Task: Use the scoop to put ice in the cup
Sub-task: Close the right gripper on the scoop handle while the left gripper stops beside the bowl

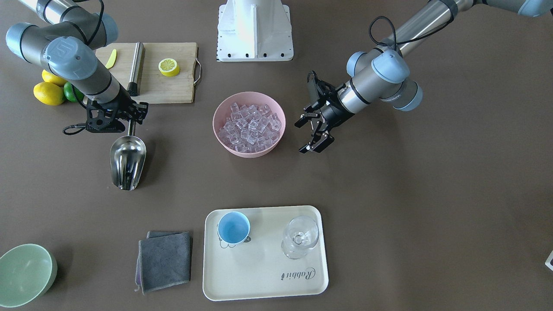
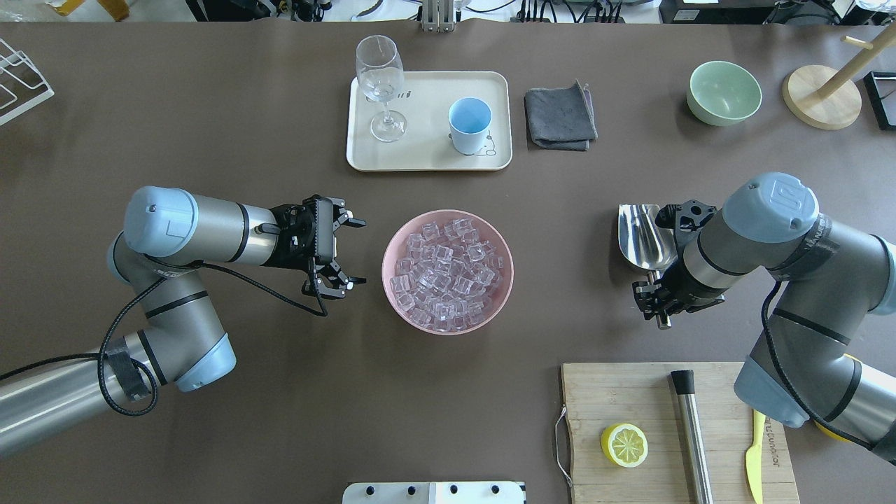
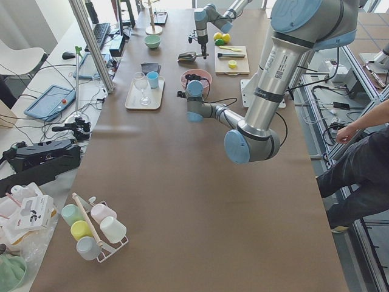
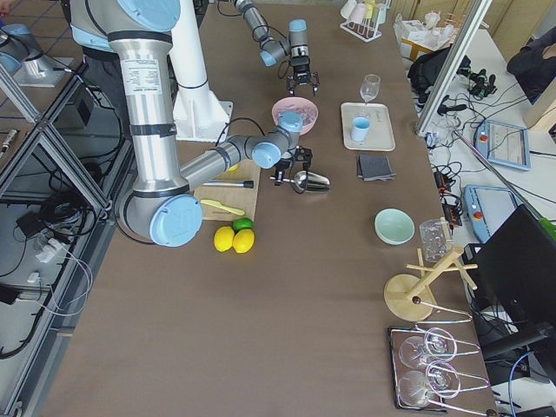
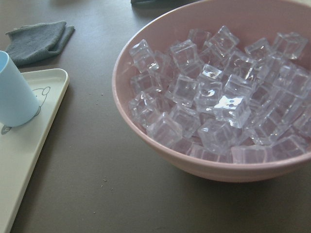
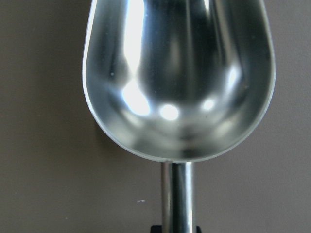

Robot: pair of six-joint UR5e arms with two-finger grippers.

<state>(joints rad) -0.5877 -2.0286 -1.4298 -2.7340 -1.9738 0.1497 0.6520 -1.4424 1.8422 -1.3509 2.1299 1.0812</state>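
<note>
Holding the scoop (image 1: 127,162) by its short handle in the right gripper (image 1: 129,117), fingers closed on it as far as can be judged, trough empty and low over the table, well to the right of the pink bowl (image 1: 214,123) of ice (image 1: 249,127). Left gripper (image 1: 300,138) spread wide and empty, just left of that bowl, touching nothing. Not yet dug, lifted or carried to the cup (image 1: 233,227), standing on the right of the far tray (image 1: 268,276) with a stemmed glass (image 1: 300,237) to its left. Likely trouble: a round handle twisting in a two-finger pinch once loaded, tipping cubes out; an unbraced bowl sliding left under the dig; a wide trough over a small cup, scattering ice across the tray; a careless swing clipping the glass.
</note>
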